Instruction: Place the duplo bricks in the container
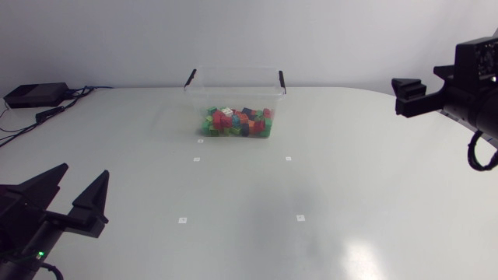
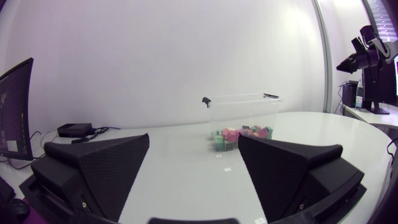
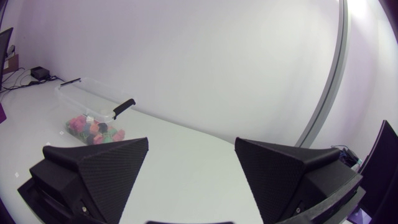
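A clear plastic container [image 1: 233, 87] with black clips stands at the back middle of the table. Many coloured duplo bricks [image 1: 236, 122] lie on its floor. My left gripper [image 1: 83, 171] hovers at the near left, well short of the container, open with nothing between its fingers. My right gripper [image 1: 400, 96] hangs high at the far right, also open and empty. The left wrist view shows the container [image 2: 244, 104] and bricks [image 2: 241, 132] ahead of the left gripper [image 2: 194, 140]. From the right gripper [image 3: 191, 140], container [image 3: 87, 98] and bricks [image 3: 93, 129] lie far ahead, off to one side.
A black box [image 1: 35, 93] with cables sits at the back left corner. Small white marker squares [image 1: 196, 159] dot the table in front of the container. No loose bricks show on the white tabletop [image 1: 249, 202].
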You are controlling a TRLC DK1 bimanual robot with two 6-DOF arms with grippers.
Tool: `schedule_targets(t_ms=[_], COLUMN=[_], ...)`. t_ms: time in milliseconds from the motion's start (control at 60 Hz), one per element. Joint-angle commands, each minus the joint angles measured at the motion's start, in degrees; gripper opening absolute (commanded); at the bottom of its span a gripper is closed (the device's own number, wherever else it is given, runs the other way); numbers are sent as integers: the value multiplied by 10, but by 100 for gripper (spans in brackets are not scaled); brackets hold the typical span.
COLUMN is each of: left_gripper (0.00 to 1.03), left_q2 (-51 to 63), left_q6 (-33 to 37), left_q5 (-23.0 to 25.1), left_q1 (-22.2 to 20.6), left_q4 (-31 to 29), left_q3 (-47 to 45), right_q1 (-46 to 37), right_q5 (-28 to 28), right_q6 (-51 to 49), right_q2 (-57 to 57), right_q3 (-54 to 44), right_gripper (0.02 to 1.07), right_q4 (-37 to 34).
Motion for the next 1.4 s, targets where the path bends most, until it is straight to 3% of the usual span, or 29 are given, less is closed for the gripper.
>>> schedule_targets(t_ms=[0,517,1383], left_gripper=[99,99,99], left_q2=[-5,-5,2], left_q6=[-9,-9,-40], left_q5=[-5,-6,-80], left_q1=[4,4,-14], left_q4=[0,1,-19], left_q3=[-12,-12,-10], right_q1=[-9,-24,23], right_q5=[10,27,34], right_q6=[-11,3,163], right_q2=[-40,-274,-549], right_q3=[-42,-223,-420], right_gripper=[102,102,102], right_q4=[8,-39,-49])
